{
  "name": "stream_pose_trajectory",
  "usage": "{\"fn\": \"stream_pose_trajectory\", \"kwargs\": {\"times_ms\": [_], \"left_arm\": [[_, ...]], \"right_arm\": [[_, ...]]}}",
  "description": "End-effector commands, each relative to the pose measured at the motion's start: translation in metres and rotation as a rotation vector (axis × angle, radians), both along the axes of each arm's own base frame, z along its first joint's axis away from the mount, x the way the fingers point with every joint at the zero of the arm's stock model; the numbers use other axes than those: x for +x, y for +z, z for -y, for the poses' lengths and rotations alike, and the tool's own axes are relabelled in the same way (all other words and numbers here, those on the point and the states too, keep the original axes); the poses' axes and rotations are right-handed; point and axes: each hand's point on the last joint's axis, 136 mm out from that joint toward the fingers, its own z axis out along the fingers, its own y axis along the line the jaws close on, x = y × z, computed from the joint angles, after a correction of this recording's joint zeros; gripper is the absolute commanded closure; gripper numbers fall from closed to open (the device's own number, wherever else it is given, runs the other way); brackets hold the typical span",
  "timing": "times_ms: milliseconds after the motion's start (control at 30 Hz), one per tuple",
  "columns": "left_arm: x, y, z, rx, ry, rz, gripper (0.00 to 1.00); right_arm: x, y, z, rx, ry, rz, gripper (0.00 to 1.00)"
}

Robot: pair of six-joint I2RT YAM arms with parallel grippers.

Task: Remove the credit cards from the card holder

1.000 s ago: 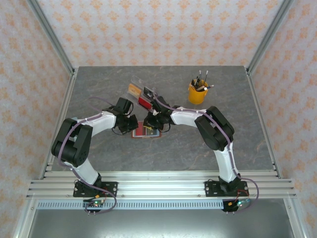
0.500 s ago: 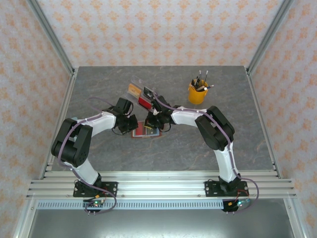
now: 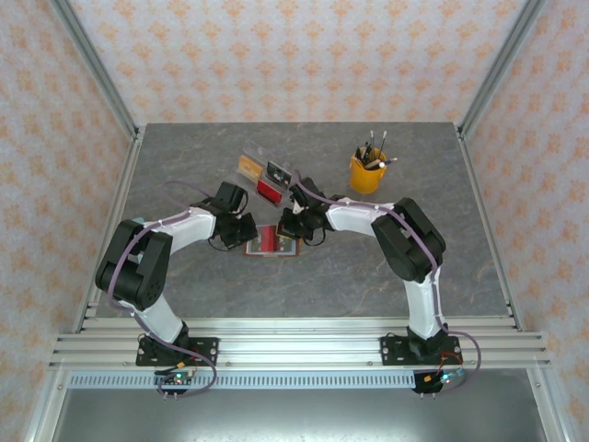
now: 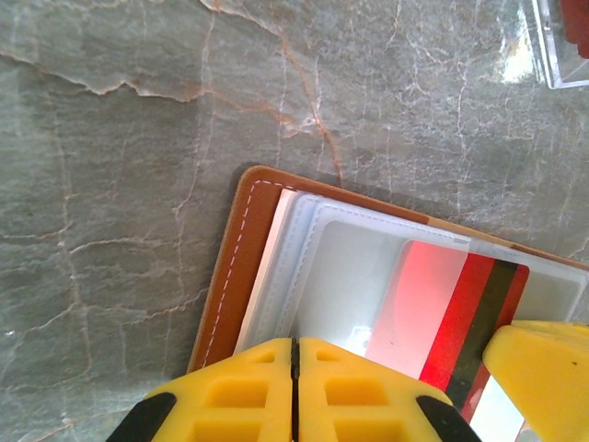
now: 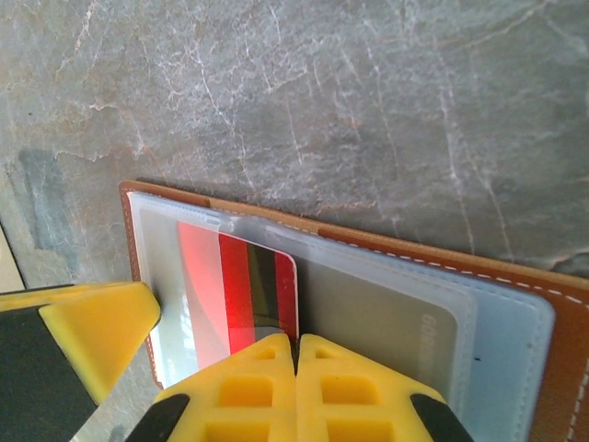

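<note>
Beneath left gripper (image 4: pixel 294 343), jaws pressed together, card holder (image 4: pixel 230 276) lay open on counter (image 4: pixel 138 138). Right gripper (image 5: pixel 296 339), jaws likewise closed, sat at corner of red credit card (image 5: pixel 221 285) in clear pocket (image 5: pixel 386 313).

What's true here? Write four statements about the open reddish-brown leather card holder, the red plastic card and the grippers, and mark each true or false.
1. The reddish-brown leather card holder lies open on the grey marble-patterned table. True.
2. The red plastic card with a dark stripe lies on the bare table beside the holder. False: it lies on the holder, partly under a clear pocket.
3. The left gripper is spread wide. False: its jaws are pressed together over the holder.
4. A yellow cup of pens stands apart from the holder, toward the table's far right. True.
</note>
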Motion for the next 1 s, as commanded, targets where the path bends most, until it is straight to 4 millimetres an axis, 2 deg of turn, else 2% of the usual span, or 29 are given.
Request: {"fn": "stream_pose_trajectory", "kwargs": {"times_ms": [0, 100, 267, 433, 567, 767, 967], "left_arm": [[-0.005, 0.007, -0.006, 0.029, 0.009, -0.016, 0.89], [0.0, 0.017, -0.005, 0.02, 0.011, 0.007, 0.87], [0.005, 0.033, 0.0, -0.017, 0.018, 0.033, 0.74], [0.014, 0.053, 0.008, -0.076, 0.024, 0.085, 0.66], [0.018, 0.063, 0.01, -0.12, 0.029, 0.125, 0.58], [0.023, 0.076, 0.014, -0.286, 0.036, 0.199, 0.44], [0.021, 0.09, 0.029, -0.451, -0.013, 0.26, 0.27]], "right_arm": [[-0.001, 0.011, 0.009, -0.015, 0.008, 0.042, 0.97], [-0.001, 0.016, 0.015, -0.03, 0.006, 0.059, 0.99], [-0.005, 0.028, 0.025, -0.037, 0.013, 0.097, 1.0], [-0.007, 0.048, 0.03, 0.011, 0.033, 0.143, 1.0], [-0.008, 0.065, 0.028, 0.104, 0.052, 0.168, 1.0], [-0.006, 0.089, 0.023, 0.235, 0.082, 0.204, 1.0], [-0.004, 0.108, 0.021, 0.335, 0.087, 0.215, 1.0]]}}
